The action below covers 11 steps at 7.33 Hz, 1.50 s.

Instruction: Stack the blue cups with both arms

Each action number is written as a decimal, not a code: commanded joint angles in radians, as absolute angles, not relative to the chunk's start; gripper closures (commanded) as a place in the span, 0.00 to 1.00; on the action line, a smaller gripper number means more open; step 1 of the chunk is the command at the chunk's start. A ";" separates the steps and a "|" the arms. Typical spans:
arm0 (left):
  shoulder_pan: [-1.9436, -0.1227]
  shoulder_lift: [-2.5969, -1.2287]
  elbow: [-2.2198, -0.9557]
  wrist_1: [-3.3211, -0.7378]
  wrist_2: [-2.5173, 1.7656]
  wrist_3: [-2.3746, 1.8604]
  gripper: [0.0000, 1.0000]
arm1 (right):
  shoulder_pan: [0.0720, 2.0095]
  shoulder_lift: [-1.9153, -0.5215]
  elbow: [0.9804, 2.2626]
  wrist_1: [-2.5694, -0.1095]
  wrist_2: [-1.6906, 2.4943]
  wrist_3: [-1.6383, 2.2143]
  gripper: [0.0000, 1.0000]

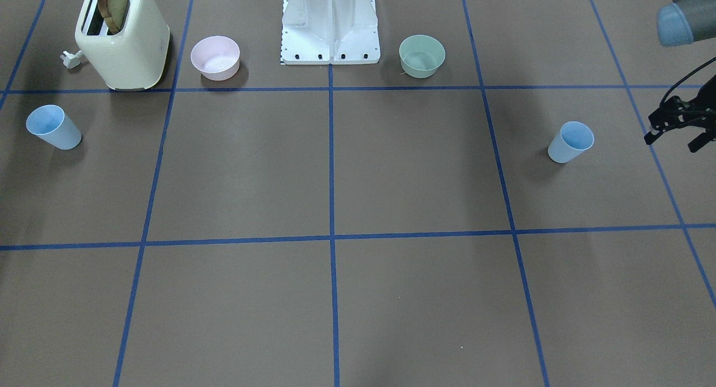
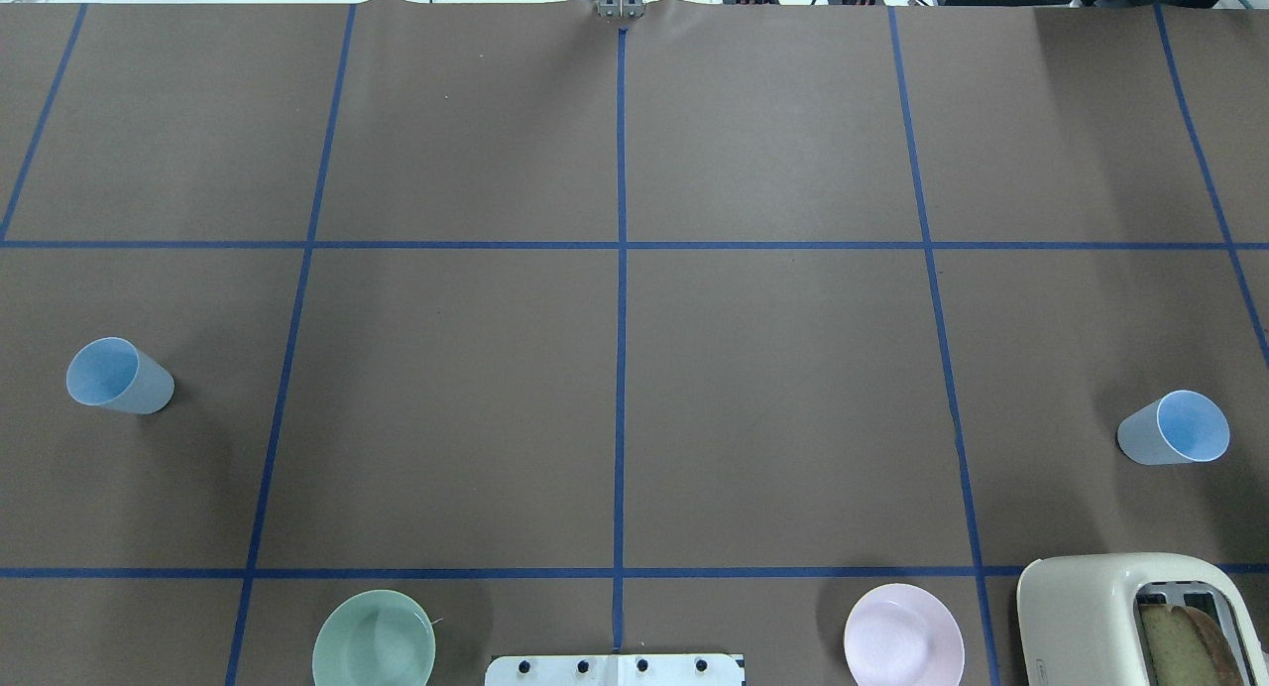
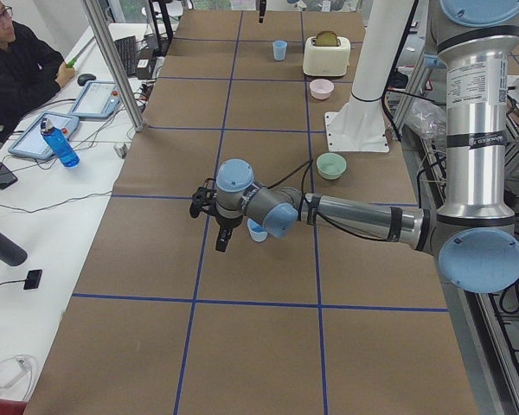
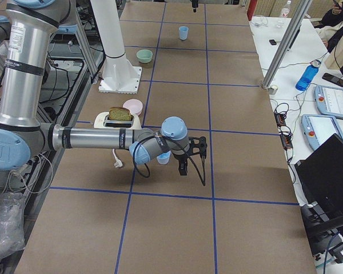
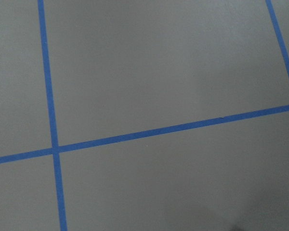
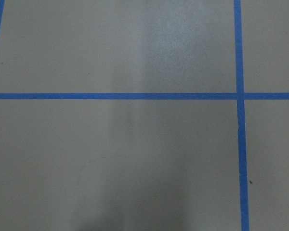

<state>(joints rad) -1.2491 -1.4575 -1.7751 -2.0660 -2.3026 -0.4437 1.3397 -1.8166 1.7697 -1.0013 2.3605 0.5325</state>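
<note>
Two pale blue cups stand upright and far apart on the brown table. One cup (image 1: 570, 142) (image 2: 119, 376) is on my left side, the other (image 1: 53, 127) (image 2: 1175, 428) on my right side near the toaster. My left gripper (image 1: 670, 145) hangs at the table's left end, outward of the left cup and apart from it, its fingers spread and empty. In the exterior left view it (image 3: 212, 220) sits just left of that cup (image 3: 257, 232). My right gripper (image 4: 191, 154) shows only in the side views, beside the right cup (image 4: 163, 158); it is open.
A cream toaster (image 1: 123, 37) with a bread slice stands at the robot's right rear, with a pink bowl (image 1: 215, 57) beside it. A pale green bowl (image 1: 422, 55) sits on the other side of the white pedestal (image 1: 330, 26). An operator (image 3: 17, 60) sits at a side desk.
</note>
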 commanded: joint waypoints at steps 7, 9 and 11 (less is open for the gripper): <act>-1.002 -1.420 -1.756 -2.204 -2.206 -0.600 0.03 | 1.307 -1.841 1.789 -0.969 2.359 0.584 0.00; -0.974 -1.422 -1.752 -2.204 -2.204 -0.597 0.03 | 1.307 -1.841 1.789 -0.969 2.359 0.584 0.00; -0.947 -1.424 -1.749 -2.204 -2.184 -0.594 0.16 | 1.307 -1.841 1.789 -0.969 2.359 0.584 0.00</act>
